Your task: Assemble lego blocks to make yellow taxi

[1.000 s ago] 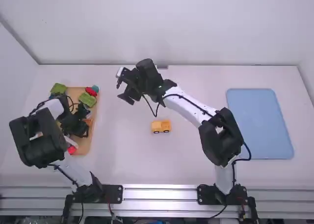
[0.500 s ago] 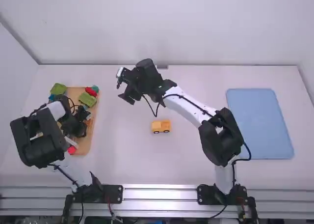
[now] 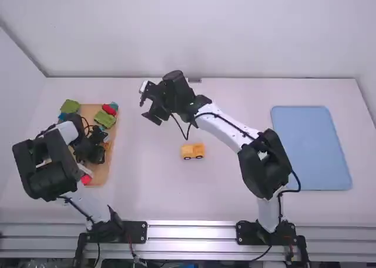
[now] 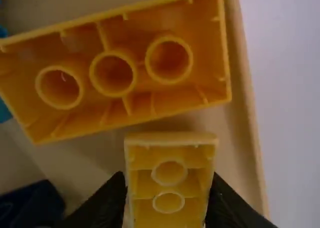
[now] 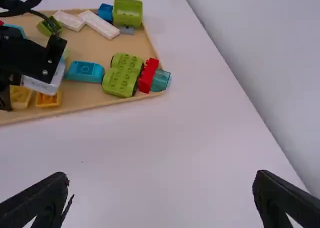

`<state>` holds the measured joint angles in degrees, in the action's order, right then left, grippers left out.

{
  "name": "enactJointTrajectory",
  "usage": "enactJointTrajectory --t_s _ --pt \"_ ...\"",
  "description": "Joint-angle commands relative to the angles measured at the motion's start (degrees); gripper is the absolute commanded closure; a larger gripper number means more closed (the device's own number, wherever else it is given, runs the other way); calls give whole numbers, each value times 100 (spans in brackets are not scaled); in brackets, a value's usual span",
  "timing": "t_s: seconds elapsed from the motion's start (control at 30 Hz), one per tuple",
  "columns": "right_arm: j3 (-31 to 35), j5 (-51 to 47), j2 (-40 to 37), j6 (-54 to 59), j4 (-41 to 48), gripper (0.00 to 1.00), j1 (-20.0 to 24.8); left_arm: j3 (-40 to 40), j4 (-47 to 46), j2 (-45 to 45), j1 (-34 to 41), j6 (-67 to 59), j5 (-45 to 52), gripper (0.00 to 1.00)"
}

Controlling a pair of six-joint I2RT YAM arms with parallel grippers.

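The large yellow brick (image 4: 200, 53) is smooth plastic with a soft sheen; the teal brick (image 5: 161, 80) is see-through plastic, glossier; the tan tray (image 5: 90, 48) looks like smooth, matt wood (pale stuff), and the grooved rail (image 3: 191, 233) like satiny metal

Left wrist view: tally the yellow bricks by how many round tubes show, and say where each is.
Three tubes: 1, the long yellow brick, on the wooden tray.
Two tubes: 1, the short yellow brick, between the fingers of the left gripper.
Total: 2
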<state>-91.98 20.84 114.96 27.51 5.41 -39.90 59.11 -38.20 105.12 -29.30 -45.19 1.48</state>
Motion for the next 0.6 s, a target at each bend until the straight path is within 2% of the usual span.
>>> enactJointTrajectory --t_s 0.0,0.1,0.2,0.33,0.4,0.47,0.57 --pt "-149 9 -42 -20 46 2 20 -26 -26 11 15 83 116 63" --pt "-149 7 -42 -17 90 2 22 -28 -33 11 -7 2 249 63" --pt "-149 7 -42 -24 116 2 24 -33 -35 11 4 -87 258 68" --pt "-149 9 -42 -20 129 2 26 -20 13 11 2 -83 219 81" --pt "-149 7 -42 -20 122 2 26 -9 15 11 -4 -87 214 82" --pt "-149 9 -42 -20 103 2 26 11 20 9 15 -94 199 77" --pt "-149 9 -42 -7 98 2 68 22 146 -92 9 -50 216 91"
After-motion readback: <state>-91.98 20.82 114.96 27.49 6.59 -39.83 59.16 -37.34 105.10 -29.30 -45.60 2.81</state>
